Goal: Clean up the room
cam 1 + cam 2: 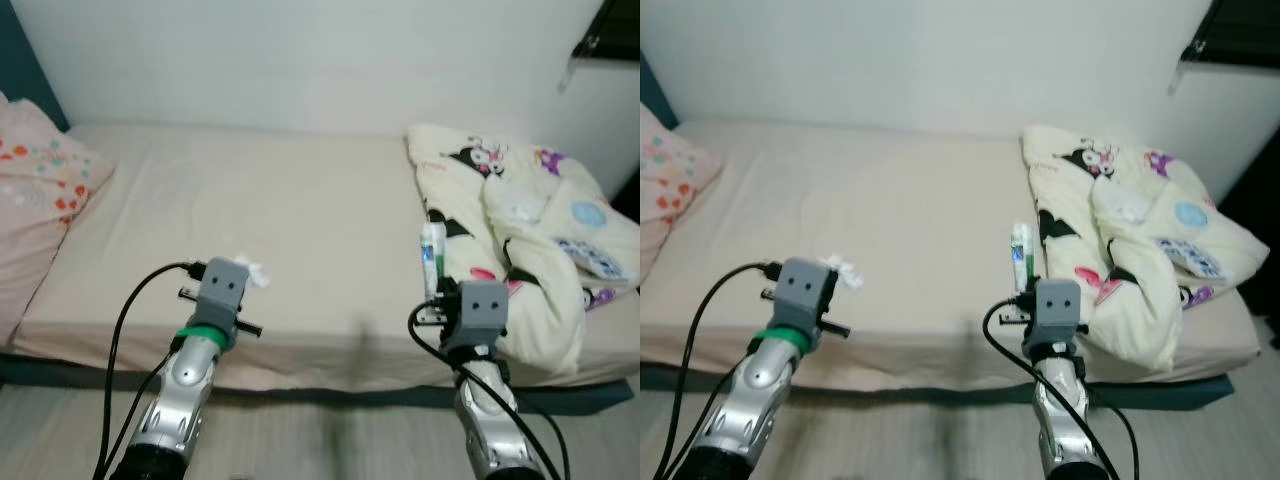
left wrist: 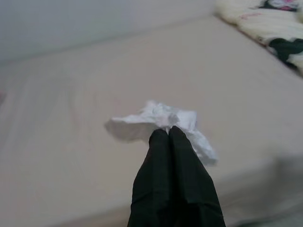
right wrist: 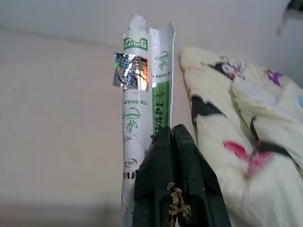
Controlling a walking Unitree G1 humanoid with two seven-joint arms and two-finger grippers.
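White crumpled tissue (image 2: 158,124) is pinched in the closed left gripper (image 2: 169,135) over the bed (image 1: 300,220), near its front edge. The right gripper (image 3: 173,135) is clamped on an upright green-and-white wrapper (image 3: 144,94), just beside the bunched cartoon-print quilt (image 1: 530,240).

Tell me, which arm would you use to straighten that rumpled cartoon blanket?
Probably the right, once freed. The right gripper is beside the blanket but shut on a green-and-white wrapper; the left gripper, holding a crumpled tissue, is farther across the bed.
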